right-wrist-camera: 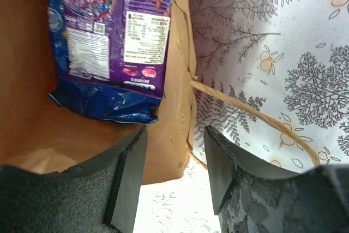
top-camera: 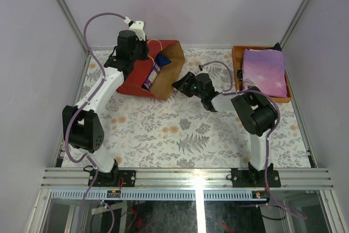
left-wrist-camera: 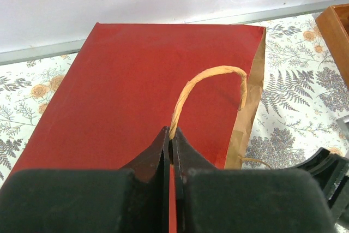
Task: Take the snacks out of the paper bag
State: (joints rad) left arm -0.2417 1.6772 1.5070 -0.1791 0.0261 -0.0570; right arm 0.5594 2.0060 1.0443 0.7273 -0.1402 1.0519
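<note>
- The top external camera looked steeply down from above and behind the arm bases, far enough away to take in the whole table (top-camera: 163, 135).
- The left wrist camera sat just behind the left gripper (left-wrist-camera: 170, 140), facing forward along the red outer face of the paper bag (left-wrist-camera: 136, 80), close up.
- The right wrist camera peered past the right gripper (right-wrist-camera: 174, 140) into the bag's brown mouth, closer still.
- All three views shared the bag; both wrist views also caught its open edge and the patterned table beside it.
</note>
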